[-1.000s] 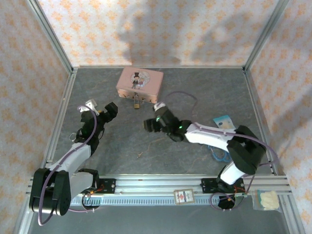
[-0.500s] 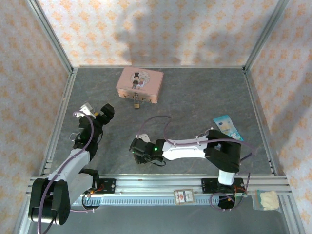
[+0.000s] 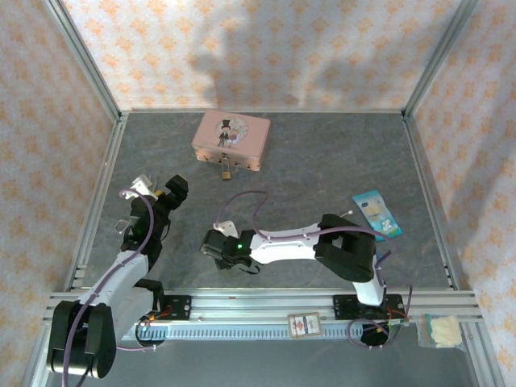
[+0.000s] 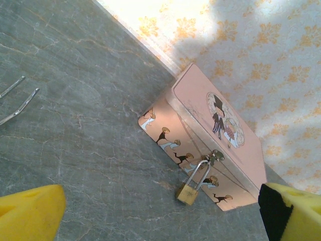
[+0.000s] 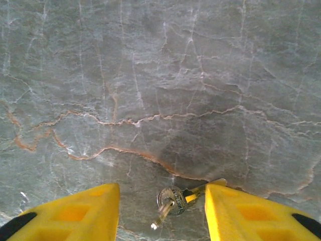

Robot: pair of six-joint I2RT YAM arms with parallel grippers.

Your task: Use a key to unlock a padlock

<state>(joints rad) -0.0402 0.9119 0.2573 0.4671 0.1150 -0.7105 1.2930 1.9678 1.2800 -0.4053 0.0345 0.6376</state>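
The small brass padlock (image 4: 188, 193) lies on the grey table, its silvery shackle hooked through the hasp of the pink tin (image 4: 220, 120). In the top view the padlock (image 3: 227, 171) rests against the tin's front. My left gripper (image 4: 160, 221) is open and well short of the padlock, which sits between its yellow fingertips (image 4: 30, 213). It is seen from above as the left gripper (image 3: 173, 192). The silver key (image 5: 173, 201), with a yellow tag, lies flat on the table. My right gripper (image 5: 161, 216) is open around it, low over the table (image 3: 214, 242).
A blue packet (image 3: 376, 213) lies at the right. A card (image 3: 304, 325) and a plastic bag (image 3: 441, 329) sit on the near rail. Two thin metal wires (image 4: 17, 100) lie on the table left of the tin. Patterned walls enclose the table.
My right arm swung from beside the tin toward the near left and came down over the key. My left gripper drew back slightly toward the near edge.
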